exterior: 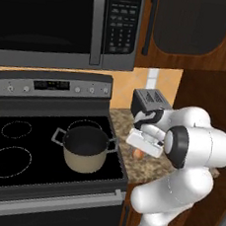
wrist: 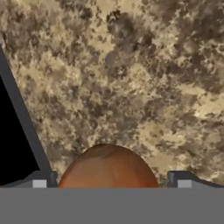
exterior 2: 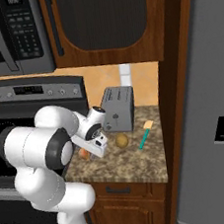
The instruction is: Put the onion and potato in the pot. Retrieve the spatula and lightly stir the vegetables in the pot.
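We've got the claw (wrist: 109,186) spread wide, a tip on each side of the small orange-brown onion (wrist: 108,168) at bottom centre of the hand view — not gripping it. It sits on the speckled granite surface (wrist: 131,78).

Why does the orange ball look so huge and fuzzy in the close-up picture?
In the hand view the camera sits right over the round orange-brown onion, so it looms large and soft-edged between the open tool; in the right base view it is a small bulb on the speckled brown stone counter.
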Tool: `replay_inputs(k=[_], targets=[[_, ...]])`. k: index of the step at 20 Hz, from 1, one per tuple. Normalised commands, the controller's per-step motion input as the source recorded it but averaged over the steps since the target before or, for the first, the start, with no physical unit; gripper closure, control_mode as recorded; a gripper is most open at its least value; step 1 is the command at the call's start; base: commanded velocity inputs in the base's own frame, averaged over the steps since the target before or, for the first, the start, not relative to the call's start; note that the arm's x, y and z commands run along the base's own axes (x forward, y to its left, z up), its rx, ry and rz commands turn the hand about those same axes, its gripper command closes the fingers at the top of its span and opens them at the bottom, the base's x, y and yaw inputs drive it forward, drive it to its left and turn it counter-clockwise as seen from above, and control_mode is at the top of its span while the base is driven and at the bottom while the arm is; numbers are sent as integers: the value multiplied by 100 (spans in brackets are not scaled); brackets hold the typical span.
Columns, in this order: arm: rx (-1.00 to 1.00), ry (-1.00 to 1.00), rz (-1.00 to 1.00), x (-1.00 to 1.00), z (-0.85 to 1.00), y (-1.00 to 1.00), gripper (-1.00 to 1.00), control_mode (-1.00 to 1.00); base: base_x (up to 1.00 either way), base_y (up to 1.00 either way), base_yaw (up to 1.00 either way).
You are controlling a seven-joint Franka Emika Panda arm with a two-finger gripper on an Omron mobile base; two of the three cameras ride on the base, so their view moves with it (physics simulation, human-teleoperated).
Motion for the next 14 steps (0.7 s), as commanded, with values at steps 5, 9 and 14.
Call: replay_inputs(k=[5,9,14], targets=[[0,0,-5,-47,-13,1,100,-100,0,0,0],[0,-5,0,-51,5,0,100,-100,0,0,0],[0,-37,2,-74,86,-6,100,-100,0,0,0]])
